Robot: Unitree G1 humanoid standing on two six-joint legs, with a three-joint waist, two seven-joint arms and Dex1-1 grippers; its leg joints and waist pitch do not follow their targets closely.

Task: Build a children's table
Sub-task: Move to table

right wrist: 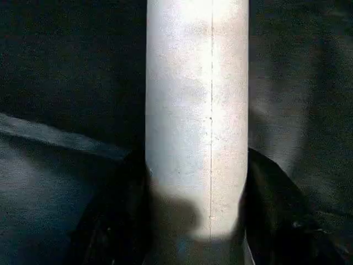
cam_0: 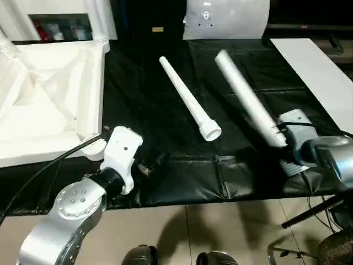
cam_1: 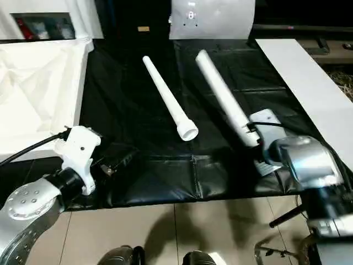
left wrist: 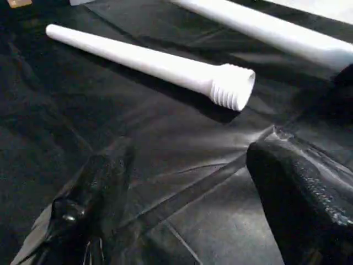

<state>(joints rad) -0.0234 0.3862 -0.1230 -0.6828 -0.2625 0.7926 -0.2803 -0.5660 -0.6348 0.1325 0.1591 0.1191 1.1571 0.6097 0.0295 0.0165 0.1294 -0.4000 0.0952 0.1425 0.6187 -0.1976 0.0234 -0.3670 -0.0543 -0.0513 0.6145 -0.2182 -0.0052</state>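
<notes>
right hand (right wrist: 196,243) grips the wide end of one leg (cam_0: 242,95), fingers (right wrist: 276,221) on either side, leg angled up off the black sheet (cam_0: 165,110), likely lifted at the held end. second leg (cam_0: 187,97) lies loose on the sheet, threaded end toward robot. left hand (left wrist: 187,221) open, empty, low over sheet near that leg. tabletop (cam_0: 49,94) upside down at left, ribs up.

A black, creased sheet (cam_0: 182,182) is covering the work surface, catching a dull sheen from overhead light; beige floor tiles (cam_0: 220,226) are showing at its near edge; a long white board (cam_0: 314,72) is lying along one side; a white panel (cam_0: 226,19) is standing behind.
</notes>
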